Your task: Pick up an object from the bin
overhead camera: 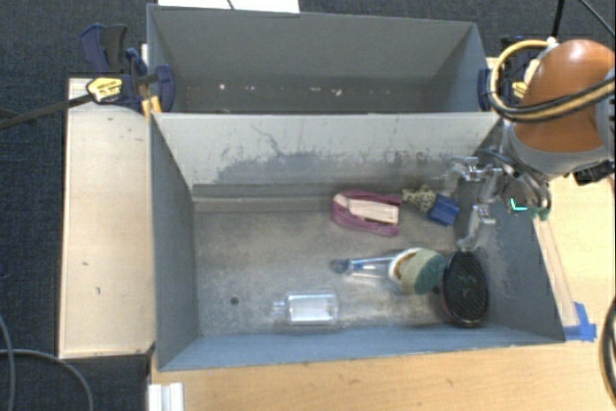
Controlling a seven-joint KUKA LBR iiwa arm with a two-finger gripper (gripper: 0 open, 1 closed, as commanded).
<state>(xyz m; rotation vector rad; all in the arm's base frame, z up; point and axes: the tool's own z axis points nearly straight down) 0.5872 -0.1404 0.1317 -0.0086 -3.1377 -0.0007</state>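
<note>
You're at the approach step: the gripper (474,224) hangs low, and you cannot tell whether its jaws are released or clenched. A small blue plastic block (442,211) lies just left of the jaws, and a black oval brush (466,290) just below them. Your next move is probably to centre over one and close. The arm reaches in from the right with its wrist tipped down.

An orange domed cover (568,91) capped the wrist, yellow and black cables (507,77) looped around it, and the end effector (471,226) was silvery metal.
</note>
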